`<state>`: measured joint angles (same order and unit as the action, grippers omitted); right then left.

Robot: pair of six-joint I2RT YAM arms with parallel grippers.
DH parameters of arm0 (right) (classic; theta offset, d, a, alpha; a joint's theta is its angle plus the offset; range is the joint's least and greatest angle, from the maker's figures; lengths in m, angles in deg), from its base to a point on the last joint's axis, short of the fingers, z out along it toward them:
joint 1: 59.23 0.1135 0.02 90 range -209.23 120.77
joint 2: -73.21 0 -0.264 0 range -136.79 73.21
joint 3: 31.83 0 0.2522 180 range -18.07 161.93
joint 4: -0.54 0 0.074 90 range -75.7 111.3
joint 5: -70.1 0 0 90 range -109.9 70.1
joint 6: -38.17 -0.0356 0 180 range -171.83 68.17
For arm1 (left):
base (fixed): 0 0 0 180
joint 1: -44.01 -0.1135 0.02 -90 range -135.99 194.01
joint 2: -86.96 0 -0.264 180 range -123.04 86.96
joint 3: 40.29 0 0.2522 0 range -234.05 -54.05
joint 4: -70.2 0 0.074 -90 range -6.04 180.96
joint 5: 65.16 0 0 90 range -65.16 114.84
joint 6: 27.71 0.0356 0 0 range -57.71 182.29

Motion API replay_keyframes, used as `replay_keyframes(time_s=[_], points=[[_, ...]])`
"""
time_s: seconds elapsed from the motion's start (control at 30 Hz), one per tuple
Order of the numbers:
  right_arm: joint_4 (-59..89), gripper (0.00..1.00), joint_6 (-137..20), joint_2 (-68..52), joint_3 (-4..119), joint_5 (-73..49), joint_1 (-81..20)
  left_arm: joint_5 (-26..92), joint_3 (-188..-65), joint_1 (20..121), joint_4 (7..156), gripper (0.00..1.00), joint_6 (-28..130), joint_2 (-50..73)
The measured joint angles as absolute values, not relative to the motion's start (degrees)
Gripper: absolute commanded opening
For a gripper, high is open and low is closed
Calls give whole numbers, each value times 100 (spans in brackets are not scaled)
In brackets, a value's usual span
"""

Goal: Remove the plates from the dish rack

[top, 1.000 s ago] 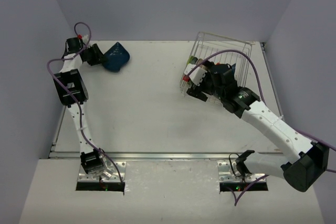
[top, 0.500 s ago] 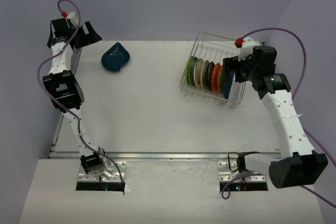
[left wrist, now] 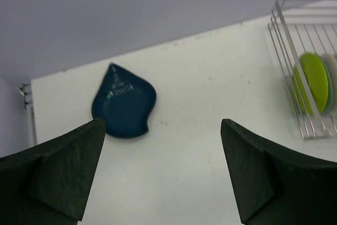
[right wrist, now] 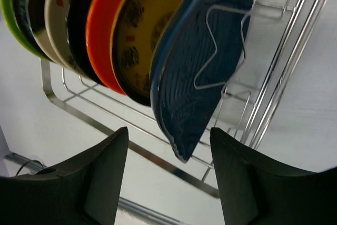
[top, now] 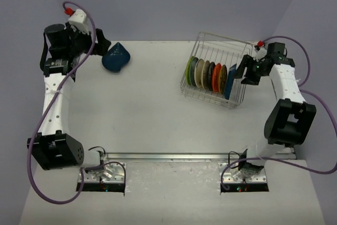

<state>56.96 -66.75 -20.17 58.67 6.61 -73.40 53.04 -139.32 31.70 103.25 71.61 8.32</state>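
The dish rack (top: 238,51) stands at the back right and holds several upright plates: lime green (top: 188,69), cream (top: 199,73), black, orange (top: 216,77), brownish-yellow (top: 222,77) and a dark blue one (top: 230,82) at the right end. A dark blue teardrop plate (top: 116,57) lies flat on the table at the back left. My left gripper (top: 101,43) is open and empty, just left of that plate (left wrist: 124,106). My right gripper (top: 244,72) is open at the rack's right end, its jaws on either side of the lower tip of the rack's blue plate (right wrist: 202,72) without touching it.
The table (top: 147,109) is white, with purple walls close behind and at both sides. The right wrist view shows the rack's wire base (right wrist: 152,154) and dividers close to my fingers. The left wrist view shows the rack's corner (left wrist: 287,30) and the green plate (left wrist: 311,80).
My left gripper has drawn back from the teardrop plate, which stays on the table. My right arm has swung from over the rack's front to its right end, uncovering the plates.
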Motion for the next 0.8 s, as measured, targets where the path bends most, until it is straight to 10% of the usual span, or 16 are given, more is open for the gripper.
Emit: replay_keyframes(time_s=[0.8], points=[[5523, 39, -6988, -3462, 7045, 939, -7292, 5045, -12809, 3204, 10902, 89, 7514, 1179]])
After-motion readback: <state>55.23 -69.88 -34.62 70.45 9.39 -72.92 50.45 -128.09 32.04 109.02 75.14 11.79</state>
